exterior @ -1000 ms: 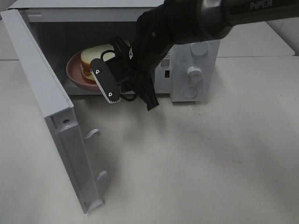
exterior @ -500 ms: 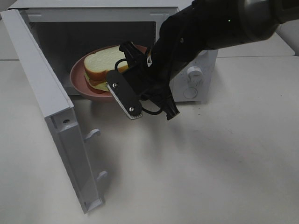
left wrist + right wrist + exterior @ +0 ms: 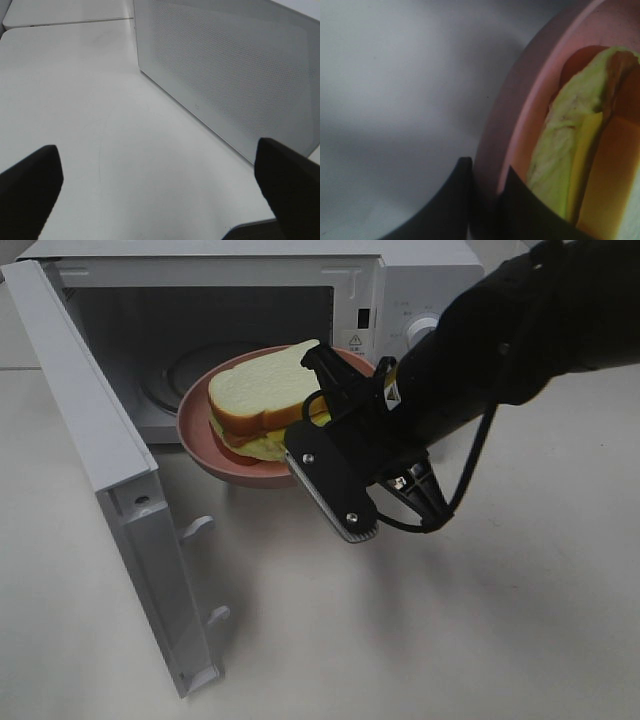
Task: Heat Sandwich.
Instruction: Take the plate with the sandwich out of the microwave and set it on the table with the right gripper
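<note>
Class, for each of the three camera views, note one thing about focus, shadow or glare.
Exterior high: sharp overall, soft shadow on the table under the right arm's end effector. Left wrist: the microwave door is crisp, the near fingers dark blurs. Right wrist: everything is soft at close range, the pink plate rim and sandwich filling smeared, no glare.

a pale white table [image 3: 480, 620] is carrying a white microwave [image 3: 420, 280], its door [image 3: 110, 490] hanging open.

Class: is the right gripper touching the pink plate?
Touching. The right wrist view shows the right gripper's fingers clamped on either side of the pink plate's rim.
</note>
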`<state>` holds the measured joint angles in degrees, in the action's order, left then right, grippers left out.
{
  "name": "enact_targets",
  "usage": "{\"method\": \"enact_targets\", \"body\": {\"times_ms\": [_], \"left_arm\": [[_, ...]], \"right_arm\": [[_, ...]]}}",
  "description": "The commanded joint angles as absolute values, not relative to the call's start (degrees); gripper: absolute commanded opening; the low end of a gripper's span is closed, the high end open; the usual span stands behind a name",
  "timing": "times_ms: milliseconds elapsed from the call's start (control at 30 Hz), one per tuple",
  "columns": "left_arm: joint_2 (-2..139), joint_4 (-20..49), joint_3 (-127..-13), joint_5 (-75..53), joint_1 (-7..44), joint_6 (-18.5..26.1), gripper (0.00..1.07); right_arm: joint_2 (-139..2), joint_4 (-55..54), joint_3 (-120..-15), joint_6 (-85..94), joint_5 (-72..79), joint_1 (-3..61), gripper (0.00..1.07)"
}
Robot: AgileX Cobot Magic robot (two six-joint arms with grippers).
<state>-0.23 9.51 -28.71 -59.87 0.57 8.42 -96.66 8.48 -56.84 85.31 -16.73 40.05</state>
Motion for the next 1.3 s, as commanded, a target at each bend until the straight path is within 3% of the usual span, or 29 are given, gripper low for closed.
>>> {"method": "enact_targets", "body": {"times_ms": [33,833,1300], "left_arm": [[-1.7,9.6,-28.6,-59.3,0.3,8.5,1.01],[-1.7,9.6,-28.6,-59.3,0.3,8.5,1.01],[-1.7,9.6,-28.6,-59.3,0.3,8.5,1.01]], "right_arm": [[-92.9,8.8,-53.8,85.4,-15.5,40.2,0.00],[-65.2,9.1,-30.3,81.9,-21.5,40.2,0.00],[-53.0,14.1,-25.3,72.7,-28.1,40.2,0.00]]}}
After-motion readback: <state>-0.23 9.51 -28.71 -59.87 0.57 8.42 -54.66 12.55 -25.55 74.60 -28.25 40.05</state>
